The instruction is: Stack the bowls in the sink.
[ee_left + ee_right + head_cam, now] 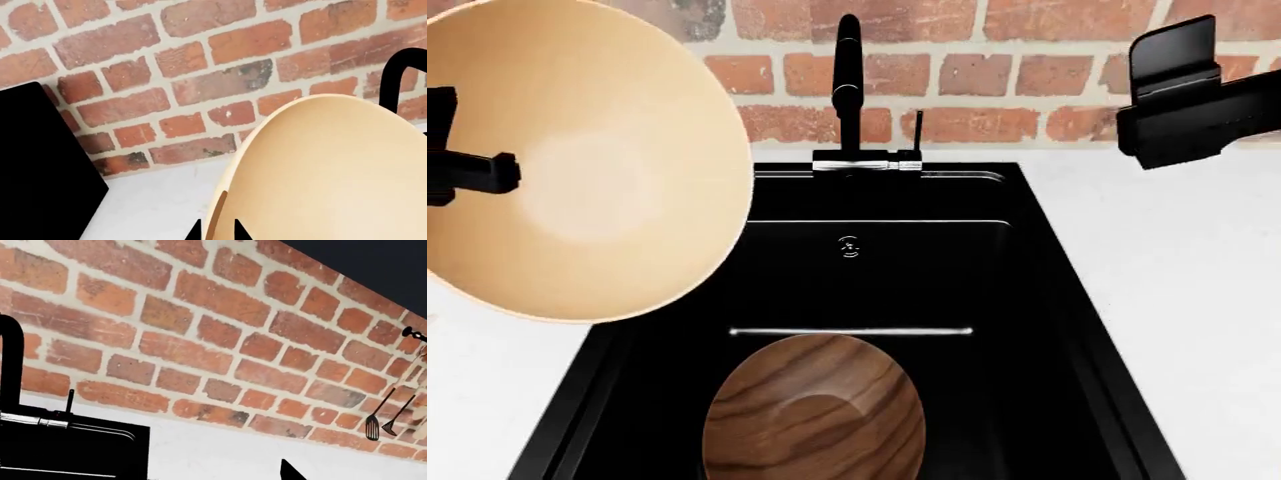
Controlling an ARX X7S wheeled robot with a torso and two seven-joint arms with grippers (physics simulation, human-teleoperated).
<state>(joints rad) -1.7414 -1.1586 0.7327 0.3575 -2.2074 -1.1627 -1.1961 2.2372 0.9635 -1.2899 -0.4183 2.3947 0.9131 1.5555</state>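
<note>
1. The left gripper [487, 172] is clenched on the rim of the cream bowl [574, 160], holding it raised above the counter [1174, 300] to the left of the sink [1028, 260]; the bowl is tipped so its hollow faces the head camera.
2. In the left wrist view the cream bowl [327, 170] fills the near side; its rim runs between the two dark fingertips [241, 231], one on each face of the wall.
3. The brown bowl [814, 410] sits upright on the sink floor, near the front edge, below and right of the lifted bowl, well apart from it.
4. The faucet [849, 90] stands at the sink's back edge against the brick wall [1028, 60].
5. The right gripper [1181, 90] hangs high at the right, over the counter, nothing near it; whether its jaws are parted I cannot tell.
</note>
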